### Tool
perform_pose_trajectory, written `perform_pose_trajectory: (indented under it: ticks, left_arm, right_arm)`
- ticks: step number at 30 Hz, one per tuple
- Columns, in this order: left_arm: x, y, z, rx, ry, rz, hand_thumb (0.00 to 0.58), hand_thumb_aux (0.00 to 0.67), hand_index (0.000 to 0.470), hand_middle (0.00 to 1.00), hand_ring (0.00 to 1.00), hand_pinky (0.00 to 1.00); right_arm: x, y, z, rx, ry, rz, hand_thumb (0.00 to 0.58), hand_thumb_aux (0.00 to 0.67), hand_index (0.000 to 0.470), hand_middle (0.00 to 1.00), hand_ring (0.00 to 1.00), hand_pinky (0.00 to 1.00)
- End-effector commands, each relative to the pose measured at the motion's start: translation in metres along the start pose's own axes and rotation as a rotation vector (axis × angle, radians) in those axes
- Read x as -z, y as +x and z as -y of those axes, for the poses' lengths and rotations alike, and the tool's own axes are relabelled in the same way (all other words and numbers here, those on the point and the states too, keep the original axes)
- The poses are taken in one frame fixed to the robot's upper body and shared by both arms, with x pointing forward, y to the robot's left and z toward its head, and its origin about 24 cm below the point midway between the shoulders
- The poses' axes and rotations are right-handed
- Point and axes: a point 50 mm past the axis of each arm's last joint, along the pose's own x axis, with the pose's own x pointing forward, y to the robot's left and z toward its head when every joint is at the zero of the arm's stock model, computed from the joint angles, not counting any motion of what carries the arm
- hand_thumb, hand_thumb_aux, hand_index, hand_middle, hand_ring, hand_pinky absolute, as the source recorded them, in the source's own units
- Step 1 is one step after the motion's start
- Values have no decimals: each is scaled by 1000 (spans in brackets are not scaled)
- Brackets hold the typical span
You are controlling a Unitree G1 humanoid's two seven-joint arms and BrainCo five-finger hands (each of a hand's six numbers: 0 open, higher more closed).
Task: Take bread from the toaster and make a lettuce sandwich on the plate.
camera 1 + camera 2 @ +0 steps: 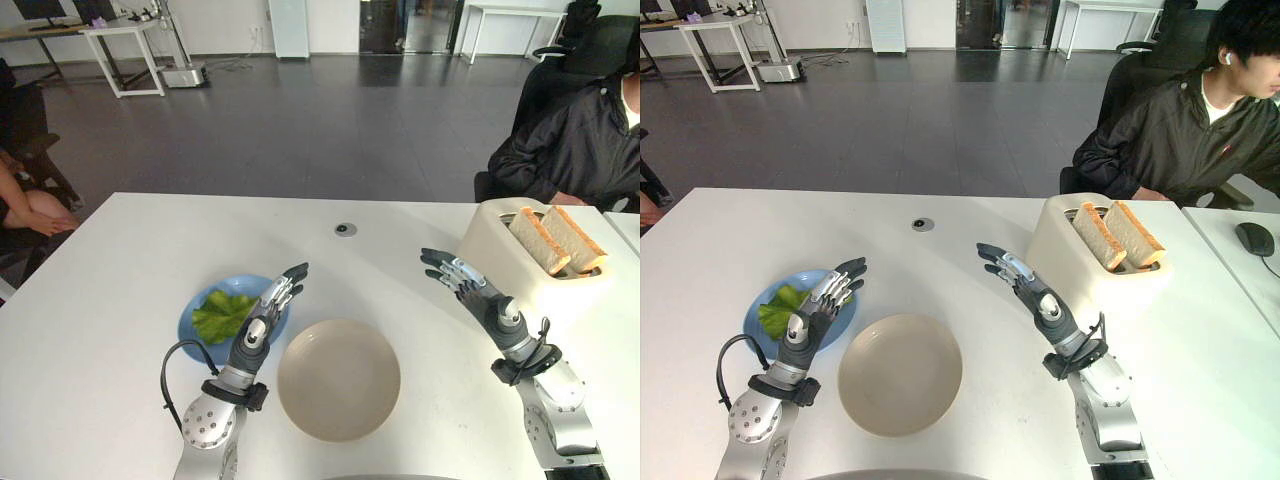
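Observation:
A cream toaster (505,250) stands at the right of the white table, with two slices of bread (555,238) sticking up out of its slots. A beige plate (338,379) lies near the front middle. Left of it a blue dish (200,308) holds a lettuce leaf (222,314). My left hand (268,310) hovers open between the blue dish and the plate, fingers stretched over the dish's right rim. My right hand (472,287) is open too, held above the table left of the toaster and not touching it.
A small round metal fitting (345,229) is set into the table at the back middle. A computer mouse (1254,238) lies on the neighbouring table at the far right. Bare tabletop (100,260) stretches along the left side and the back.

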Motion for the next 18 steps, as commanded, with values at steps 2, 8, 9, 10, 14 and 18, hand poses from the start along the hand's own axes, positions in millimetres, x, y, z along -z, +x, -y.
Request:
perform_pose_trajectory:
  ticks: [2, 8, 9, 10, 14, 18]
  left_arm:
    - [5, 1, 4, 35, -11, -27, 0, 0, 0, 0, 0, 0]
    - [7, 0, 9, 66, -17, -44, 0, 0, 0, 0, 0, 0]
    - [7, 0, 9, 65, -17, -44, 0, 0, 0, 0, 0, 0]
    - [7, 0, 9, 63, -17, -44, 0, 0, 0, 0, 0, 0]
    - [7, 0, 9, 57, -16, -42, 0, 0, 0, 0, 0, 0]
    - [6, -1, 9, 56, -9, -35, 0, 0, 0, 0, 0, 0]
  right_arm:
    - [2, 2, 8, 38, -9, 4, 0, 0, 0, 0, 0, 0]
    - [3, 4, 9, 43, -14, 10, 0, 0, 0, 0, 0, 0]
    - [3, 4, 9, 45, -15, 10, 0, 0, 0, 0, 0, 0]
    - [3, 4, 9, 45, -15, 10, 0, 0, 0, 0, 0, 0]
    - [4, 3, 6, 27, -27, 6, 0, 0, 0, 0, 0, 0]
    - [3, 3, 6, 18, -36, 19, 0, 0, 0, 0, 0, 0]
